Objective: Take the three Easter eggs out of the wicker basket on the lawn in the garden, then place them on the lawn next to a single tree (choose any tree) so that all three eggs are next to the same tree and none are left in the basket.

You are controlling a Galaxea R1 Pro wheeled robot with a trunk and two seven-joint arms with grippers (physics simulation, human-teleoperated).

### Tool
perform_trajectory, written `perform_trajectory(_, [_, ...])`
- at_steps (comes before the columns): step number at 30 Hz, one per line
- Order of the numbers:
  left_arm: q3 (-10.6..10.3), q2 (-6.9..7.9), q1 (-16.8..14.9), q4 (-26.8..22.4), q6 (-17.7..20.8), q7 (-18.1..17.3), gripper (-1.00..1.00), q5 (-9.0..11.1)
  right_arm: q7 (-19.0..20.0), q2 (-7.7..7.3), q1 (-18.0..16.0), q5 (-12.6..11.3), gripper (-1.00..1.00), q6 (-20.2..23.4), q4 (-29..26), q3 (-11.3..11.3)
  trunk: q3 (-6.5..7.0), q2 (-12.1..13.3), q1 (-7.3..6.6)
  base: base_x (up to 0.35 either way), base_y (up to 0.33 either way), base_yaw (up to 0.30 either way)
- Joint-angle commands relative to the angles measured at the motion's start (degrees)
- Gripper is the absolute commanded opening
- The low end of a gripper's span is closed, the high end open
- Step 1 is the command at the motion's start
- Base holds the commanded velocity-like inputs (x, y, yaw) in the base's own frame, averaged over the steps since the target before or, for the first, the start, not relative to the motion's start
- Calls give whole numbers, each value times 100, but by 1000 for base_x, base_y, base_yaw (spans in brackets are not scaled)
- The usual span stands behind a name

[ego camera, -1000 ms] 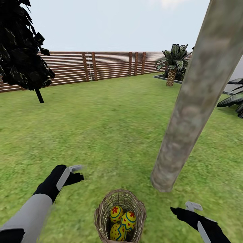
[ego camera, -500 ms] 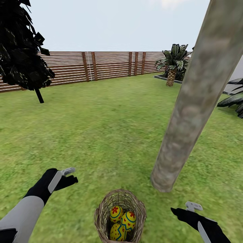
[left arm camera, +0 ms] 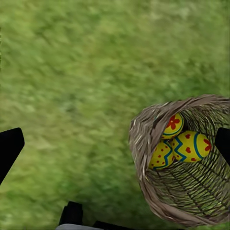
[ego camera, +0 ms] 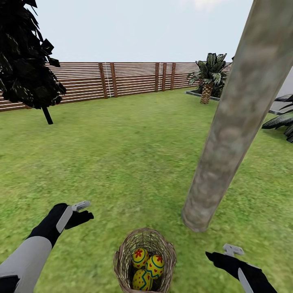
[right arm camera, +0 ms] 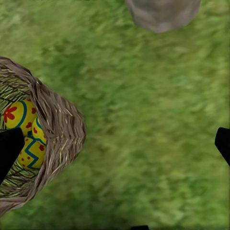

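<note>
Drawn back and lowered over the last second, the left gripper (ego camera: 83, 211) is now held above the grass off the left side of the wicker basket (ego camera: 145, 260), apart from it; over the last half-second hardly any shift is seen. Right gripper (ego camera: 223, 253) is kept much as it was, off the basket's right side, likewise clear of the rim

Basket is seated on the lawn (ego camera: 134, 162) just short of the tree (ego camera: 228, 146), whose trunk foot is planted close beyond the basket and to its right. All three Easter eggs (ego camera: 146, 268) are lodged together inside the basket, touching one another; none has been lifted yet

Left wrist view: eggs (left arm camera: 179, 143) are seen through the basket (left arm camera: 143, 143) mouth, dark fingertips (left arm camera: 9, 146) set wide at either edge of the view, nothing between them, so the left fingers are spread and empty. Right wrist view: basket wall (right arm camera: 60, 124), the trunk base (right arm camera: 163, 12), fingertips (right arm camera: 9, 148) likewise spread apart and empty

Both arms are judged to be staged flanking the basket so either can be lowered in from above; the trunk's nearness means a short carry
</note>
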Motion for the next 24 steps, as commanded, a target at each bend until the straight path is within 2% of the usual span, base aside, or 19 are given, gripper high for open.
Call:
perform_trajectory(1, [8, -2, -2, -9, 29, 54, 100, 62, 9, 0, -2, -61, 100, 33, -3, -14, -6, -4, 0, 0, 0, 0])
perform_trajectory(4, [10, 23, -2, -1, 37, 75, 100, 34, 22, -6, -2, -60, 100, 51, 161, -16, -6, -4, 0, 0, 0, 0])
perform_trajectory(9, [13, 25, 5, 98, 36, 72, 100, 40, 2, 3, -2, -41, 100, 149, 77, 1, -6, -4, 0, 0, 0, 0])
perform_trajectory(11, [27, 29, 6, 202, 30, 63, 100, 41, -5, 8, -2, -38, 100, 320, -26, 3, -6, -4, 0, 0, 0, 0])
perform_trajectory(15, [91, 23, 6, 338, 16, 55, 100, 39, -142, 60, -2, -40, 100, 928, -493, 53, -6, -4, 0, 0, 0, 0])
perform_trajectory(17, [105, 8, 6, 363, 6, 56, 100, 44, -238, 95, -2, -43, 100, 1139, -739, 231, -6, -4, 0, 0, 0, 0])
perform_trajectory(20, [121, -7, 6, 357, 3, 68, 100, 51, -293, 109, -2, -44, 100, 1220, -874, 547, -6, -4, 0, 0, 0, 0])
perform_trajectory(24, [197, 3, 6, 354, 5, 80, 100, 53, -306, 114, -2, -44, 100, 1240, -936, 675, -6, -4, 0, 0, 0, 0])
